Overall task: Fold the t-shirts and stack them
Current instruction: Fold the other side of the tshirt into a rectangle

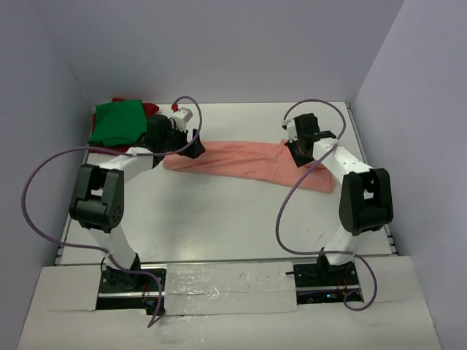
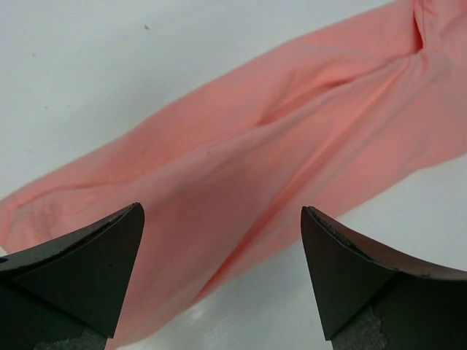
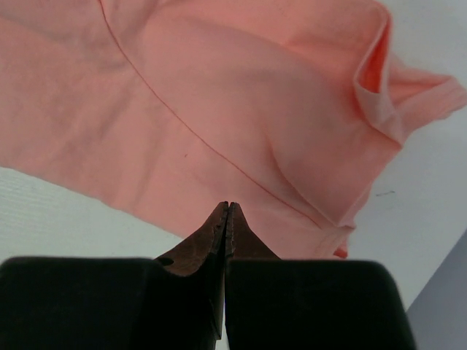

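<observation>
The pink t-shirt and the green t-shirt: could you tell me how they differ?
The pink t-shirt lies stretched out across the table; the green t-shirt sits compact in the far left corner. Pink rests on bare table; green partly covers a dark red shirt. Both are plain cloth.

Upper left of the top view: the red shirt (image 1: 150, 109) lies partly under the green shirt (image 1: 117, 120), a wide part showing at the right. The left gripper (image 1: 194, 150) covers the pink shirt's (image 1: 248, 162) left end; the right gripper (image 1: 300, 150) covers a patch near its right end. In the right wrist view the shirt runs off the top and left edges; whether the pressed-together fingertips (image 3: 217, 232) pinch cloth cannot be told. Left wrist view: it runs off the right and bottom edges.
</observation>
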{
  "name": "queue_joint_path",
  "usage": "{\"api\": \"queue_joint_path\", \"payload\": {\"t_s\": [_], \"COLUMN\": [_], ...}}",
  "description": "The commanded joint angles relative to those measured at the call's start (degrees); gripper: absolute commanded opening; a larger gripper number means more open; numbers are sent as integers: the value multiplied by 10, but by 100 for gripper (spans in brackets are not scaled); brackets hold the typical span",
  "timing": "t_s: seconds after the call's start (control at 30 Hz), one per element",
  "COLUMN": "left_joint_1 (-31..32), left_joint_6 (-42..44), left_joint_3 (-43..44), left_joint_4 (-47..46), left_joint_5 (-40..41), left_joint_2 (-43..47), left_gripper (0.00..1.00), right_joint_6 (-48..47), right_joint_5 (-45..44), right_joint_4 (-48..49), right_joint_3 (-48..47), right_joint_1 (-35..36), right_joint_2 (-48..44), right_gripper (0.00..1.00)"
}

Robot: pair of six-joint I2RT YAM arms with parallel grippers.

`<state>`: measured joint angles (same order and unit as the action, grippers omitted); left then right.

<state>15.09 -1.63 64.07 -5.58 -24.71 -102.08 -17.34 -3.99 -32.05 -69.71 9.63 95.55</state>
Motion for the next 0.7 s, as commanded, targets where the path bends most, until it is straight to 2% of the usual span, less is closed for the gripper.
{"api": "queue_joint_path", "payload": {"t_s": [0.0, 0.33, 0.6, 0.67], "left_joint_1": [8, 19, 27, 31], "left_joint_6": [-19, -25, -16, -11], "left_joint_3": [54, 134, 113, 134], "left_joint_4": [-24, 89, 102, 137], "left_joint_5": [35, 23, 3, 4], "left_joint_2": [-29, -121, -127, -143], "left_gripper": [97, 96, 94, 93], "right_joint_6": [13, 35, 62, 75], "right_joint_5": [10, 36, 67, 84], "right_joint_4": [-35, -93, -80, -81], "right_joint_3": [-31, -96, -122, -132], "right_joint_1": [3, 0, -5, -11], "right_joint_2": [25, 125, 134, 133], "right_gripper": [0, 0, 0, 0]}}
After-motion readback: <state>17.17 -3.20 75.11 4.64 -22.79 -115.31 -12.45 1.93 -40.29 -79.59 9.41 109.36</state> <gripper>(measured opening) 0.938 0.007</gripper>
